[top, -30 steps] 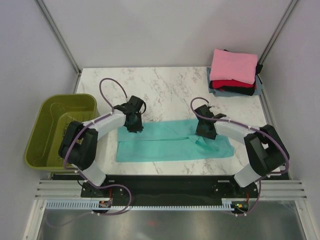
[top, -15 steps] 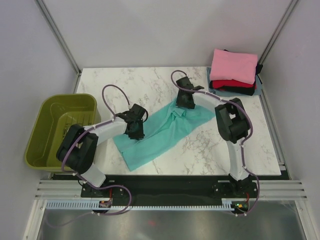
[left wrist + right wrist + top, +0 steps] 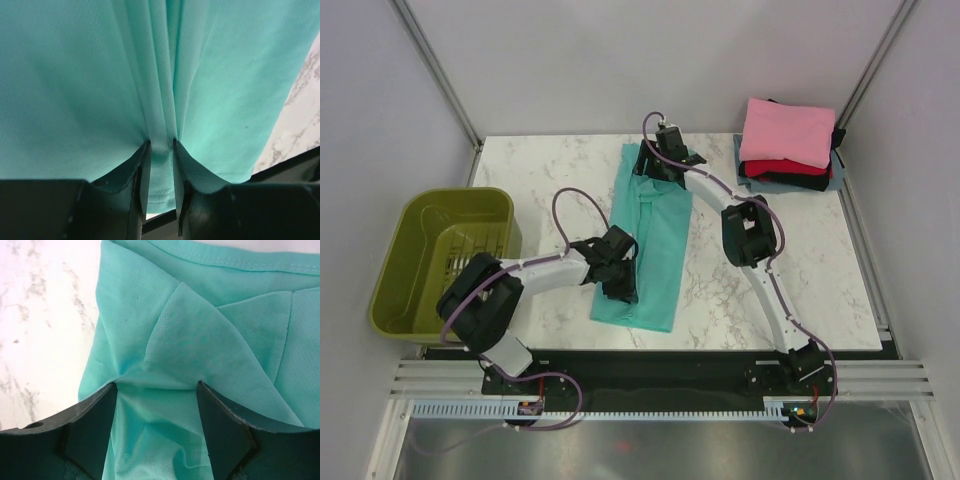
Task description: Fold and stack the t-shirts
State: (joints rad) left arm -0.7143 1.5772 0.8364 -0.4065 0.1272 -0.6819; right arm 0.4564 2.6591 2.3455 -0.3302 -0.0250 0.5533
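Observation:
The teal t-shirt (image 3: pixel 655 240) lies as a long folded strip running from the back of the table toward the front. My left gripper (image 3: pixel 618 278) sits on its near left part. In the left wrist view that gripper (image 3: pixel 161 145) is slightly open around a narrow pleat of the teal cloth (image 3: pixel 75 75). My right gripper (image 3: pixel 658 162) reaches to the shirt's far end. In the right wrist view it (image 3: pixel 157 385) stands open, with slack teal cloth (image 3: pixel 215 330) between its wide-set jaws. A folded stack, with the pink t-shirt (image 3: pixel 788 130) on top of red (image 3: pixel 775 168), black (image 3: pixel 800 181) and grey-blue (image 3: pixel 836 180) ones, sits at the back right.
An olive-green basket (image 3: pixel 395 270) stands off the table's left edge. The right arm stretches across the right half of the marble table (image 3: pixel 550 170). Frame posts rise at the back corners.
The teal shirt has swung from lying across the front to running front to back. My right gripper carried its end to the back and widened its jaws. My left gripper shifted right, still slightly open.

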